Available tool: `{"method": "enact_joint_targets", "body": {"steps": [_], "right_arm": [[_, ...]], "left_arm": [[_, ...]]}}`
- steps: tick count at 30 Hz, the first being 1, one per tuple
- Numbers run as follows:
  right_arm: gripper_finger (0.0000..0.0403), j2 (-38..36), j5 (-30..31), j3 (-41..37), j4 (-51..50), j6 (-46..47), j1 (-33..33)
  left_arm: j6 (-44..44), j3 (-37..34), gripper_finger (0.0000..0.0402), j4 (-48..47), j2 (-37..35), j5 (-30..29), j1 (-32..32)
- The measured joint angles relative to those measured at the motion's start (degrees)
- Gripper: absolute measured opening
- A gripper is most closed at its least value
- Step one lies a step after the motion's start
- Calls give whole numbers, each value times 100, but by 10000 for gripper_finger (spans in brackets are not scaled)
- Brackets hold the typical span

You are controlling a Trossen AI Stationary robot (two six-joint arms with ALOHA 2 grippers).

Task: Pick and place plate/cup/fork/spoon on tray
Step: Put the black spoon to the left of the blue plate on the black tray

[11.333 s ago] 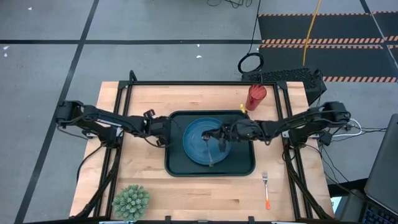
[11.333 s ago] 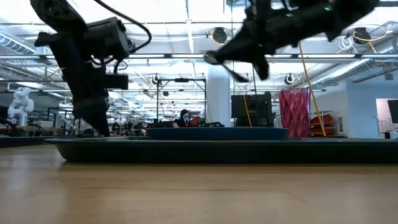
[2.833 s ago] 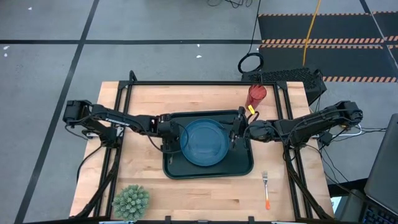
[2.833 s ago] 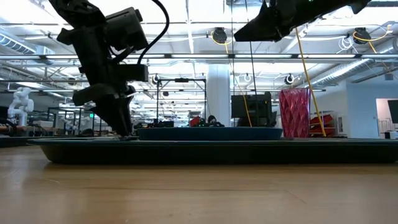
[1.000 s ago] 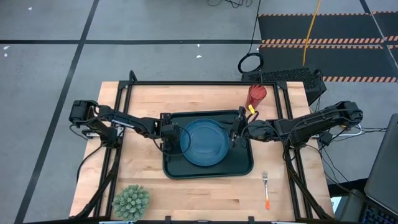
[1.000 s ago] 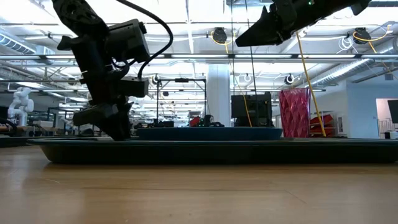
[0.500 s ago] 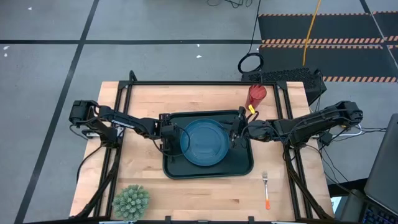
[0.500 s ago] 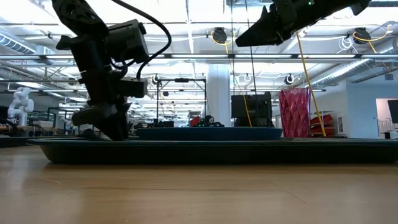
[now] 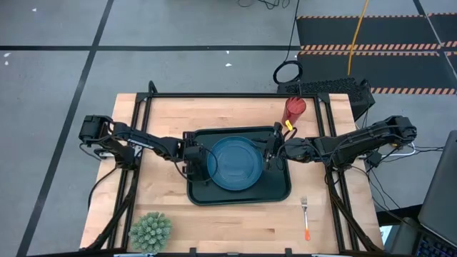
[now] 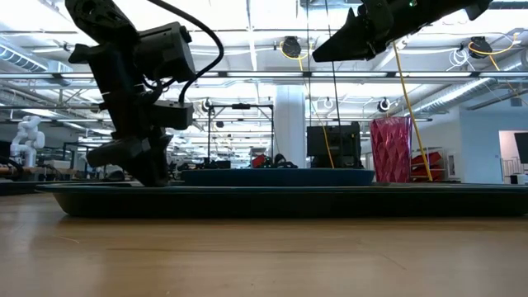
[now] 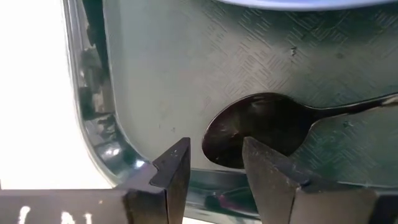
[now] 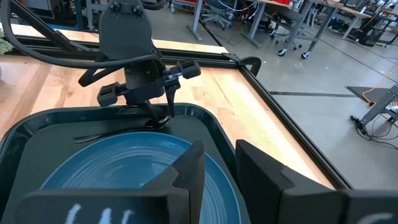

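Barely shifted, left gripper point(image 11: 214, 165) hangs open over seemingly released spoon point(image 11: 267, 127).

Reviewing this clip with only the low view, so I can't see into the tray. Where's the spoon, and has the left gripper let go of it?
Observer: The spoon lies on the tray floor beside the plate; the left gripper stands open just off its bowl.
Operator: And the fork?
Observer: The fork is on the bare table, outside the tray, on the right arm's side.
Operator: Right gripper?
Observer: The right gripper is empty, hovering over the plate's edge.
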Motion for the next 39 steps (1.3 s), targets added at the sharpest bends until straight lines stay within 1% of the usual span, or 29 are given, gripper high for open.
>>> {"method": "enact_joint_targets", "body": {"steps": [12, 18, 29, 39], "right_arm": [[84, 0, 0, 0, 0, -1, 0], [84, 0, 0, 0, 0, -1, 0], [84, 0, 0, 0, 0, -1, 2], [84, 0, 0, 0, -2, -1, 2]], "left_arm": [[129, 0, 152, 14, 0, -45, 0], [406, -2, 152, 315, 0, -55, 29], [244, -2, 152, 120, 0, -54, 41], [260, -2, 152, 218, 2, -51, 1]]}}
